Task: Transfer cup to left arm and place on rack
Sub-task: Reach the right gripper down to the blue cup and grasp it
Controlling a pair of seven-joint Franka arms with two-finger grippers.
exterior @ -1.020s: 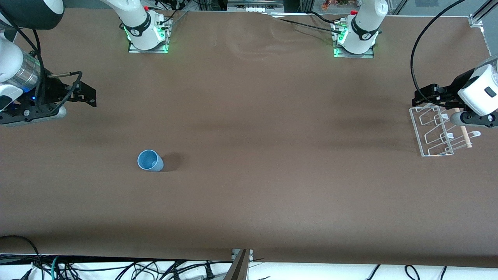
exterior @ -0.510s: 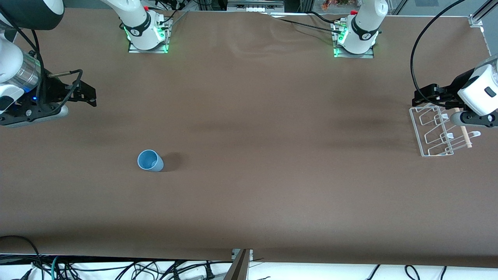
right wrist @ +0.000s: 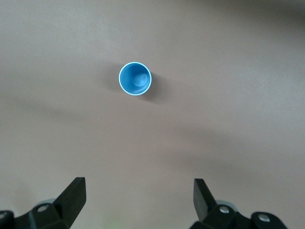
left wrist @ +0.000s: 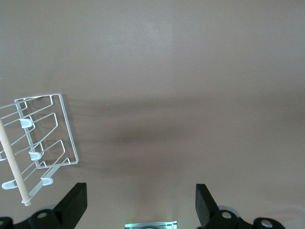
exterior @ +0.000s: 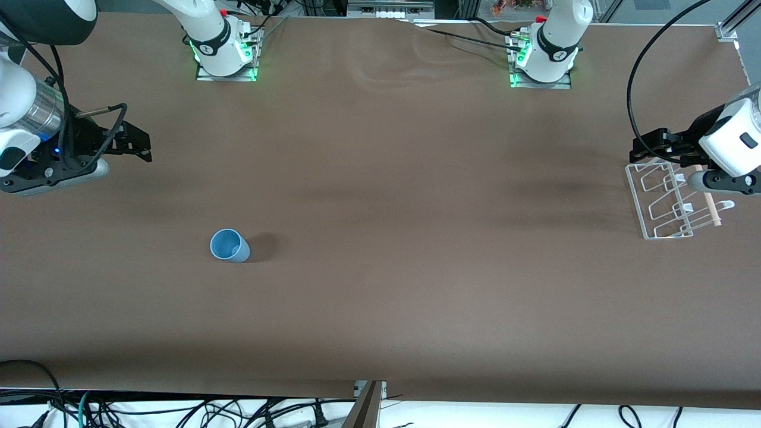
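The light blue cup [exterior: 229,245] stands upright on the brown table, toward the right arm's end; it also shows in the right wrist view [right wrist: 135,78], mouth up. My right gripper [exterior: 138,147] is open and empty, up over bare table at that end, apart from the cup. The white wire rack [exterior: 669,200] with its wooden dowel sits at the left arm's end; it also shows in the left wrist view [left wrist: 35,143]. My left gripper [exterior: 645,148] is open and empty, hovering over the rack's edge nearest the bases.
Both arm bases [exterior: 226,56] [exterior: 542,62] stand along the table edge farthest from the front camera. A black cable [exterior: 639,77] loops above the table by the left arm. Cables hang off the table's near edge.
My right gripper has shifted slightly toward the table's middle and toward the cup. The left arm, cup and rack have not moved.
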